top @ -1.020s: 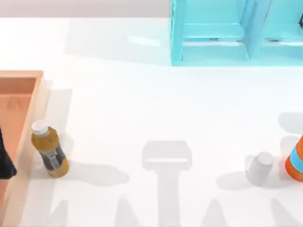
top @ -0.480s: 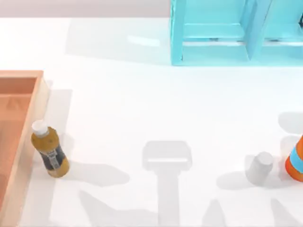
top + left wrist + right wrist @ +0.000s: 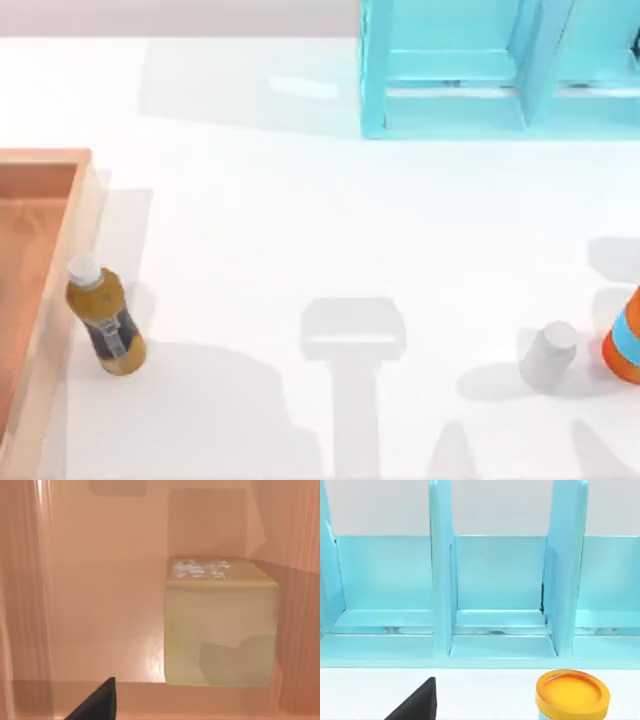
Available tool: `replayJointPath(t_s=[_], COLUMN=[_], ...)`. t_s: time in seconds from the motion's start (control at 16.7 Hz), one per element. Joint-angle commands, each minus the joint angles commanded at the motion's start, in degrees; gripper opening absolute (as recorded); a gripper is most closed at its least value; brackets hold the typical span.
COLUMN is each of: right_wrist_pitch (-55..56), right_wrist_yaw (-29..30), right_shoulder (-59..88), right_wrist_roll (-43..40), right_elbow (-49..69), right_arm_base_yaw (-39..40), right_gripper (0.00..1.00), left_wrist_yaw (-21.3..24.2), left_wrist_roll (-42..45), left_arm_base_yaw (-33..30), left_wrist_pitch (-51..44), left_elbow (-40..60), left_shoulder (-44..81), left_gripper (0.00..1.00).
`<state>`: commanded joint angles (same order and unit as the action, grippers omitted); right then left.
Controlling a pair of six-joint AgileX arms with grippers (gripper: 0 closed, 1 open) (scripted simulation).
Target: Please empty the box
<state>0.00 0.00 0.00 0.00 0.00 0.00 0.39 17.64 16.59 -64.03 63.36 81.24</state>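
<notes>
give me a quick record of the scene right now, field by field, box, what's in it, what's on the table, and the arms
box: orange-brown crate at the table's left edge
box contents: a pale cube on the crate floor, seen from the left wrist
beside box: amber bottle with white cap, standing on the table just outside the crate's right wall
back of table: turquoise shelf unit
right side: small grey cylinder and an orange and blue container
left gripper: over the crate's inside, one dark fingertip in the left wrist view
right gripper: facing the shelf unit
</notes>
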Motion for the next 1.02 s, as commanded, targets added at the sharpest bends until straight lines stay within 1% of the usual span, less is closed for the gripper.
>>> replayJointPath(t_s=[0.24,0.6,0.78,1.02], right_wrist_pitch=[0.0,0.0,0.0,0.0], right_wrist_yaw=[0.0,0.0,0.0,0.0], right_shoulder=[0.0,0.0,0.0,0.0], right_wrist_roll=[0.0,0.0,0.0,0.0], right_elbow=[0.0,0.0,0.0,0.0], right_arm_base_yaw=[0.0,0.0,0.0,0.0], right_gripper=[1.0,1.0,1.0,1.0], left_wrist_yaw=[0.1,0.1,0.1,0.1], left_wrist_roll=[2.0,2.1,2.1,2.1], left_arm_base_yaw=[1.4,1.3,1.4,1.4], left_wrist_pitch=[-6.5,-6.6,-3.5,3.4], left_elbow=[6.6,6.8,4.4,-0.6], left_shoulder=[7.8,8.2,9.1,11.0], left_gripper=[1.0,1.0,1.0,1.0])
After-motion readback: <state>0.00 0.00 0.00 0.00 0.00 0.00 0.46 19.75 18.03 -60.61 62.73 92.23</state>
